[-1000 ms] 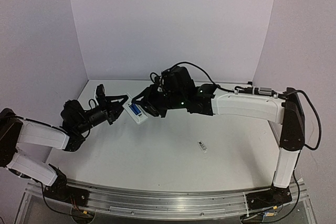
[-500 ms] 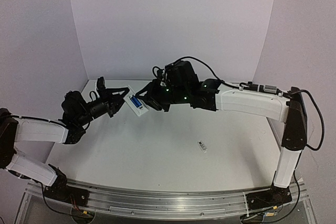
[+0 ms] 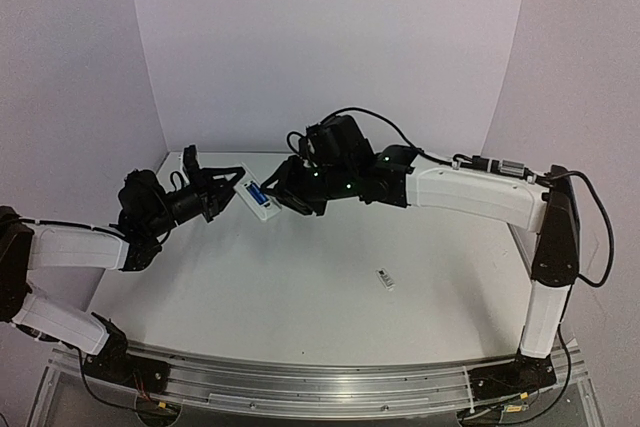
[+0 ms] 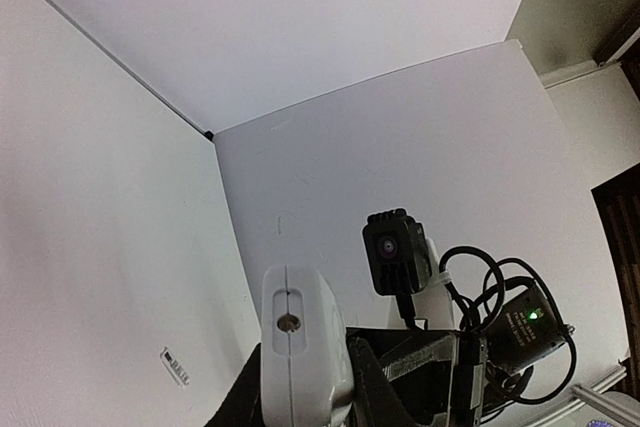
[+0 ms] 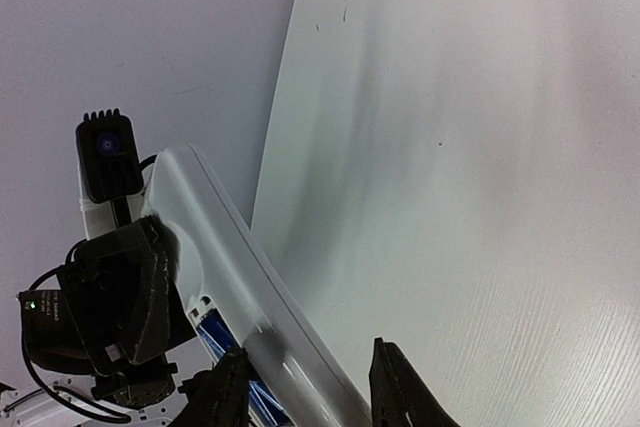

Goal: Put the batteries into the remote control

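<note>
remote control (image 3: 258,199) hangs in the air at centre left of the top view, above the surface (image 3: 300,297). right jaws are part open with one fingertip at its batteries, and left jaws look clamped on the opposite end. blue batteries (image 5: 222,340) show in the back recess. small white cover piece (image 3: 385,279) lies lower right, well apart. remote is probably light, stiff, slick plastic. best pinched across the side edges, clear of the open recess.
</note>
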You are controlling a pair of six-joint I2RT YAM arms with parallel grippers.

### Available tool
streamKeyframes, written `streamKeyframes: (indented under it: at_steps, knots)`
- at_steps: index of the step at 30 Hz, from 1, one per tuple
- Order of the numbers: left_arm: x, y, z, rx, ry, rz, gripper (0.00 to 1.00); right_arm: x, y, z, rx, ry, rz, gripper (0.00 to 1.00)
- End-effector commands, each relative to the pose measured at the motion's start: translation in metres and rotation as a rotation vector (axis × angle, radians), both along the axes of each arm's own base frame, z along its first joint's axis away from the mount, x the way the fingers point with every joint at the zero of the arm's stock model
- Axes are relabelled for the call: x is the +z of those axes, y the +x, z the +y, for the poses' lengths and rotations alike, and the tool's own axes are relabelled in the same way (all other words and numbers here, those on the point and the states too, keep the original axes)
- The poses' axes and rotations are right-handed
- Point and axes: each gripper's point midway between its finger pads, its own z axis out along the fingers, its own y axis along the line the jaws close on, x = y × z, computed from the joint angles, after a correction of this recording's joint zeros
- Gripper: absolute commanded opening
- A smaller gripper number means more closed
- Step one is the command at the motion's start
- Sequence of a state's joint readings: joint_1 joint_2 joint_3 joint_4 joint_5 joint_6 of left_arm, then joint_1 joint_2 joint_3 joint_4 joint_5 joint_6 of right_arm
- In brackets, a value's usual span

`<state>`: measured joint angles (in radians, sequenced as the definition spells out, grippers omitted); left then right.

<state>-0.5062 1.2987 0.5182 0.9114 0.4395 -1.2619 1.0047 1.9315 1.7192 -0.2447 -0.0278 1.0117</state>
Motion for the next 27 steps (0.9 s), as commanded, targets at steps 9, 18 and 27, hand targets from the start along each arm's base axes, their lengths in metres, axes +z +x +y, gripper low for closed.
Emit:
streamKeyframes:
  at_steps: [9, 18, 27]
  knots:
    - [0.039, -0.009, -0.01, -0.073, -0.035, -0.147, 0.0, 0.008, -0.003, 0.004, -0.001, -0.058, -0.077, 0.49]
    - [0.032, -0.007, -0.015, -0.098, -0.034, -0.139, 0.0, 0.012, 0.0, 0.012, 0.008, -0.037, -0.086, 0.52]
    - [0.034, -0.009, -0.016, -0.101, -0.017, -0.167, 0.0, 0.007, 0.004, 0.016, -0.006, -0.015, -0.036, 0.52]
